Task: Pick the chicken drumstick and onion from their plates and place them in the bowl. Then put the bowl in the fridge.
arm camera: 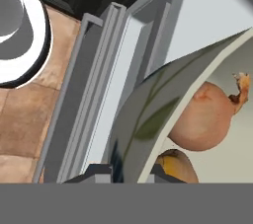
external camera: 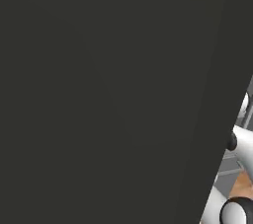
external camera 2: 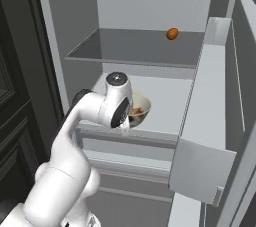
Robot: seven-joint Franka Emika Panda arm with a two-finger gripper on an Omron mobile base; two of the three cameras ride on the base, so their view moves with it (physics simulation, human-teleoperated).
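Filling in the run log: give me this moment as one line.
phase: placing in fridge | gripper: shut on bowl rim | bowl: on fridge shelf | inside: onion, chicken drumstick

You will find nothing to read here — no text, label, brand, number or sign shows on any surface. The bowl (arm camera: 148, 114) carries only faint dark leaf-like markings on its outer wall, not lettering, and the fridge (external camera 2: 150, 6) walls, shelves and door bins are plain grey — no print on them.

one bowl (external camera 2: 141, 112), one onion (arm camera: 207, 117), one drumstick (arm camera: 174, 165)
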